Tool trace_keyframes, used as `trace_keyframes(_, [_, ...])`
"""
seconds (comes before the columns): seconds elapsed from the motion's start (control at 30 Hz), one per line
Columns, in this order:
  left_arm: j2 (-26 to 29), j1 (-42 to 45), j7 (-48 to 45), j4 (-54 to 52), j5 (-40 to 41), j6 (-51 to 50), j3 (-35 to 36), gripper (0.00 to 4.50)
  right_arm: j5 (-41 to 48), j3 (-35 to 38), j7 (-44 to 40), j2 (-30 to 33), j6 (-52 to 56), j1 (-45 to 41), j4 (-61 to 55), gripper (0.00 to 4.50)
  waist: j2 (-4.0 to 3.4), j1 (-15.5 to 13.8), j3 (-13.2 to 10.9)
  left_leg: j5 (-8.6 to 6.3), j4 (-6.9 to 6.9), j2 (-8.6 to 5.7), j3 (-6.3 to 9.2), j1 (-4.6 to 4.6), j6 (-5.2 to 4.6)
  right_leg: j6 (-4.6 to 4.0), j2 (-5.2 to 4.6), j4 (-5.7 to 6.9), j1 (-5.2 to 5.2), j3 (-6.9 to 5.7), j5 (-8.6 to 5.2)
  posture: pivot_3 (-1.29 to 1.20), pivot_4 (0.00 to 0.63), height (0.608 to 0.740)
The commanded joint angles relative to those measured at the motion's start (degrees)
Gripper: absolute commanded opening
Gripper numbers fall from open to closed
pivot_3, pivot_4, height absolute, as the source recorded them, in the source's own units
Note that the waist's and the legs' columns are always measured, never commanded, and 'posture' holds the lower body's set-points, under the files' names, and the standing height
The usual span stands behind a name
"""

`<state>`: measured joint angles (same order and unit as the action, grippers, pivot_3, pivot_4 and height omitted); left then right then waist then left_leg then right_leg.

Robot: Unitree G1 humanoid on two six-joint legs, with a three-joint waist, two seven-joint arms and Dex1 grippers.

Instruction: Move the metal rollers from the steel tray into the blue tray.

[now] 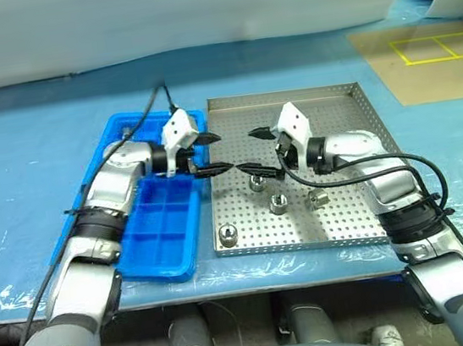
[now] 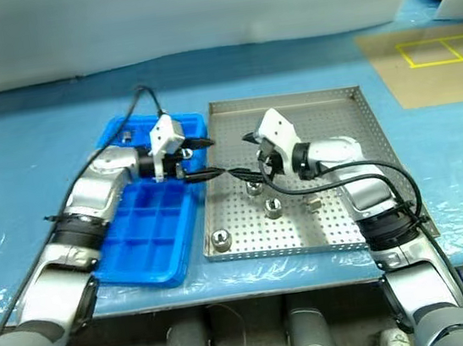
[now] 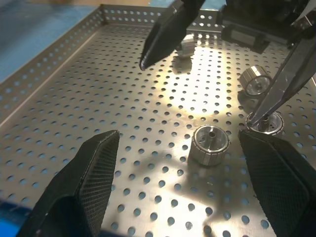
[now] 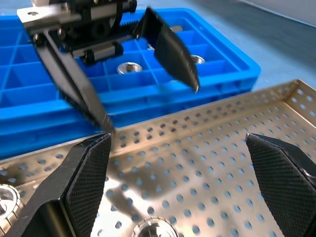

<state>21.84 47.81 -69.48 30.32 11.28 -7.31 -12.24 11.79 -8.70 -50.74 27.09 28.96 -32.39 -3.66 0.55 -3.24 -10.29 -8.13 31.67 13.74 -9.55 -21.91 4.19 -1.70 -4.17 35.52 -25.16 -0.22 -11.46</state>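
The steel tray lies at centre right with several metal rollers standing loose on its near half. To its left lies the blue tray; several rollers sit in its compartments. My left gripper hovers open and empty over the seam between the two trays, pointing right. Facing it tip to tip over the steel tray's left part, my right gripper is also open and empty. One roller stands just ahead of the left gripper's fingers.
Both trays rest on a table covered in blue plastic sheet. A brown board with yellow markings lies at the back right. Black cables trail from both wrists. The table's front edge runs close below the trays.
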Motion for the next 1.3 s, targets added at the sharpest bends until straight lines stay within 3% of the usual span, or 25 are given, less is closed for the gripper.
trace_keyframes(0.03, [-2.45, 2.92, -2.01, 4.49, -2.33, 5.05, -1.9, 4.07, 1.87, 2.57, 1.65, 1.01, 1.87, 1.46, -5.63, 4.5, 0.0, 0.55, 0.0, 0.0, 0.0, 0.0, 0.0, -0.02, -0.01, 0.0, 0.0, -0.01, 0.0, 0.0, 0.0, -0.3, 0.15, 0.74])
trace_keyframes(0.27, [-2.94, 8.1, -0.26, 9.76, -0.94, 8.52, 3.43, 4.07, 3.73, 3.06, 2.43, 2.62, 5.14, 5.09, -10.89, 4.5, 0.01, 1.26, -0.01, -0.04, 0.1, 0.0, -0.02, 0.02, -0.08, 0.01, 0.02, 0.0, 0.02, 0.07, 0.02, -0.31, 0.15, 0.74])
trace_keyframes(0.3, [-2.0, 8.77, -0.22, 9.0, 0.25, 7.77, 5.1, 4.07, 3.56, 2.22, 2.11, 2.44, 4.78, 4.82, -10.34, 4.5, 0.01, 1.27, -0.01, -0.05, 0.12, 0.0, -0.02, 0.03, -0.08, 0.02, 0.02, 0.0, 0.03, 0.07, 0.02, -0.29, 0.15, 0.74])
trace_keyframes(0.33, [-1.0, 9.2, -0.36, 7.72, 1.69, 6.37, 6.88, 4.1, 3.45, 1.48, 1.89, 1.89, 4.44, 4.01, -9.26, 4.1, 0.01, 1.3, -0.01, -0.05, 0.14, 0.0, -0.02, 0.06, -0.09, 0.02, 0.02, 0.0, 0.07, 0.08, 0.02, -0.28, 0.15, 0.74])
trace_keyframes(0.5, [3.42, 7.95, -0.07, 0.15, 5.54, 0.6, 11.77, 4.1, 2.8, -1.79, -0.44, -0.35, 1.75, 0.3, -4.57, 4.1, 0.0, 1.49, -0.01, -0.12, 0.27, 0.02, -0.04, 0.04, -0.19, 0.02, 0.01, 0.06, 0.06, 0.1, 0.02, -0.2, 0.15, 0.74])
trace_keyframes(0.6, [6.01, 6.11, 0.82, -4.47, 7.23, -3.63, 13.81, 4.1, 2.12, -4.12, -2.47, -1.6, -0.55, -1.56, -2.22, 3.52, 0.0, 0.88, -0.01, -0.16, 0.29, 0.01, -0.04, -0.01, -0.26, 0.02, -0.01, 0.02, 0.06, 0.08, 0.02, -0.16, 0.15, 0.74])
trace_keyframes(0.73, [14.39, -2.8, 0.61, -14.72, 7.88, -8.78, 16.11, 4.1, 1.19, -7.16, -5.48, -6.21, -5.68, -7.95, 6.05, 2.14, -0.03, 1.41, -0.02, -0.18, 0.29, 0.06, -0.1, -0.03, -0.27, 0.01, -0.01, 0.08, -0.06, 0.09, 0.01, -0.07, 0.15, 0.74])
trace_keyframes(0.9, [19.87, -9.33, 3.7, -21.94, 9.9, -13.42, 20.28, 4.1, -2.27, -11.24, -7.28, -11.76, -11.98, -13.15, 15.79, 0.45, -0.02, 0.27, -0.04, -0.17, 0.2, 0.15, -0.04, -0.14, -0.24, -0.01, -0.02, 0.11, -0.11, -0.17, 0.0, 0.0, 0.15, 0.74])
trace_keyframes(1.13, [22.07, -16.85, 7.45, -30.69, 12.68, -17.85, 23.57, 4.1, -8.17, -15.79, -9.67, -18.02, -21.54, -20.86, 29.07, 0.45, -0.02, -1.08, -0.05, -0.18, 0.25, 0.12, 0.02, -0.19, -0.26, -0.02, -0.09, 0.12, -0.07, -0.24, -0.01, 0.06, 0.15, 0.74])
trace_keyframes(1.3, [22.28, -19.61, 9.62, -33.38, 13.64, -19.24, 24.17, 4.1, -11.27, -18.67, -16.01, -20.55, -28.82, -26.36, 37.53, 0.45, -0.02, -1.05, -0.05, -0.18, 0.24, 0.16, 0.16, -0.24, -0.25, -0.02, -0.07, 0.16, -0.08, -0.34, -0.01, 0.08, 0.15, 0.74])
